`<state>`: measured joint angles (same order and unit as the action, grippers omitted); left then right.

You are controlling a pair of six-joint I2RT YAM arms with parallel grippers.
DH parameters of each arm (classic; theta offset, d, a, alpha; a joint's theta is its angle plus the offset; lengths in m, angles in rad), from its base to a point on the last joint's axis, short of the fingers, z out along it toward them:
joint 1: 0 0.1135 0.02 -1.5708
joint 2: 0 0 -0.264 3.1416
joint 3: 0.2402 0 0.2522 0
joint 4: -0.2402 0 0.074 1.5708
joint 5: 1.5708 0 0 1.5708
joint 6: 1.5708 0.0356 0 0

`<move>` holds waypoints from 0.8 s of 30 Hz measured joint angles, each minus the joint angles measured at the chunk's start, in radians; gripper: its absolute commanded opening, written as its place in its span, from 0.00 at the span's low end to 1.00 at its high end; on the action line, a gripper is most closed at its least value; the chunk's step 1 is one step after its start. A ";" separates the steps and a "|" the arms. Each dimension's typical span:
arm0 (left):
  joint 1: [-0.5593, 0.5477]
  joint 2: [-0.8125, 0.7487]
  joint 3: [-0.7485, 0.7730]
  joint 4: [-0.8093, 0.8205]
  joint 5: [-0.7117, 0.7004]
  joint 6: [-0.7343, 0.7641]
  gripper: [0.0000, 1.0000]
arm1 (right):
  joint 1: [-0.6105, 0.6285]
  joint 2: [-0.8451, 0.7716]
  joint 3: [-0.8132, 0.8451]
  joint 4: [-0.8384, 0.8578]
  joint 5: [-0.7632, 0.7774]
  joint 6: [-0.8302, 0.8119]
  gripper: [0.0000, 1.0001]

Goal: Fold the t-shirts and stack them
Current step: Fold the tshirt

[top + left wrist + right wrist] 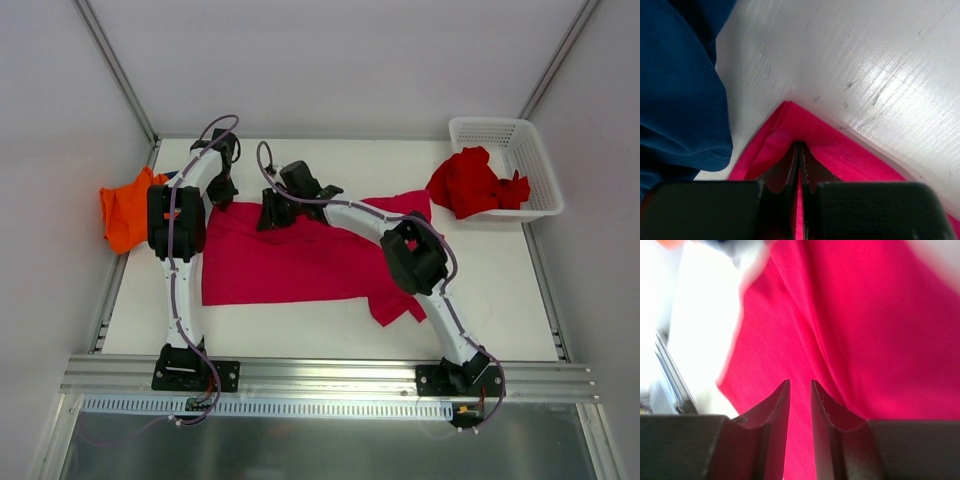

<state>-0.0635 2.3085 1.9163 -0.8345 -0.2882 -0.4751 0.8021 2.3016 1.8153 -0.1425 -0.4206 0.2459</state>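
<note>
The magenta-pink t-shirt (300, 262) lies spread across the middle of the table. My left gripper (222, 195) is at its far left corner, jaws shut on the pink cloth (840, 150); the gripper (800, 147) shows a thin strip of cloth pinched between the fingers. My right gripper (275, 215) sits low over the shirt's upper edge. In the right wrist view the gripper (800, 385) has its jaws a little apart, with pink cloth (860, 325) showing in the gap. The orange t-shirt (125, 212) is bunched at the left edge. A navy t-shirt (675, 85) lies beside the left gripper. The red t-shirt (470, 183) hangs out of the basket.
A white mesh basket (525, 150) stands at the back right corner. Grey walls and aluminium rails enclose the table (500, 290). The shirt's sleeve (395, 308) lies under the right arm near the front.
</note>
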 measured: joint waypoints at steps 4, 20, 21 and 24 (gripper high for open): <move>0.000 0.000 0.000 0.000 0.000 0.002 0.00 | -0.001 0.095 0.220 0.011 0.013 0.005 0.28; 0.000 0.000 0.000 0.000 0.000 0.005 0.00 | -0.006 0.309 0.327 0.107 -0.024 0.125 0.33; 0.000 0.000 0.000 0.000 0.000 0.005 0.00 | -0.007 0.308 0.320 0.122 -0.029 0.133 0.33; 0.000 0.000 0.000 0.000 0.000 0.005 0.00 | -0.006 0.309 0.315 0.139 -0.033 0.147 0.33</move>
<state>-0.0635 2.3085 1.9160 -0.8349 -0.2882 -0.4702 0.7956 2.6102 2.1304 -0.0032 -0.4538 0.3931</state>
